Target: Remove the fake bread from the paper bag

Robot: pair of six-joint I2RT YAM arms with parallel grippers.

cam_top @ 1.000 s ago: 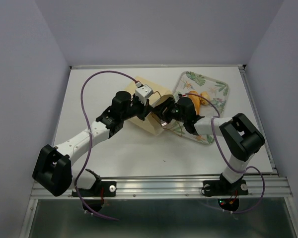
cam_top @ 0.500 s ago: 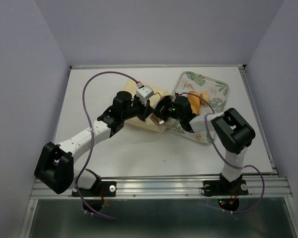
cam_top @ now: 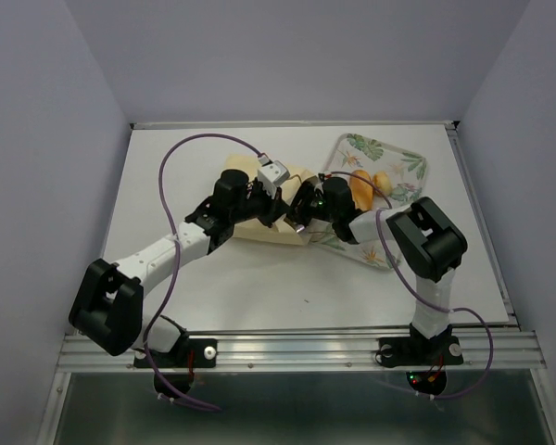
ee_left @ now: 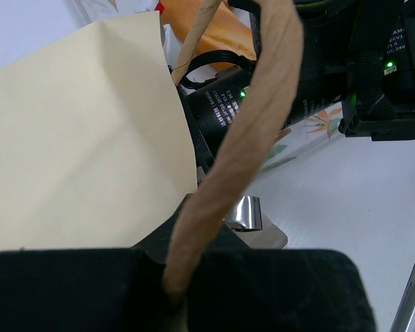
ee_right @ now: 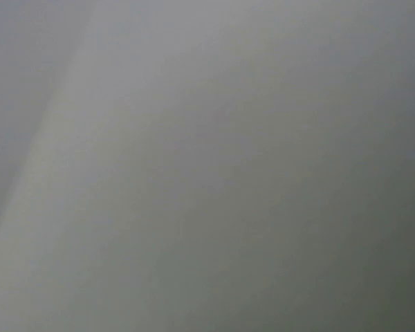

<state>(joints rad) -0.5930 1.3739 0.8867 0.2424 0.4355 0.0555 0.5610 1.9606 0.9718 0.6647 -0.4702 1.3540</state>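
Pale-tan kraft, the paper bag (cam_top: 264, 232) lies on the table (cam_top: 157, 176), mouth toward the floral tray (cam_top: 410, 169). The left jaws are clamped on its twisted-cord handle (ee_left: 256, 117). The right jaws, apparently inside the bag's mouth, are hidden; I cannot tell their state. Orange and yellow fake bread (cam_top: 360, 189) lies on the tray.

paper bag (cam_top: 264, 230): pale tan, lying flat | orange loaf (cam_top: 360, 189), yellow roll (cam_top: 382, 181): outside it

The paper bag (ee_left: 76, 138) is pale tan, the bread (cam_top: 360, 189) orange, the tray (cam_top: 391, 152) floral-printed.
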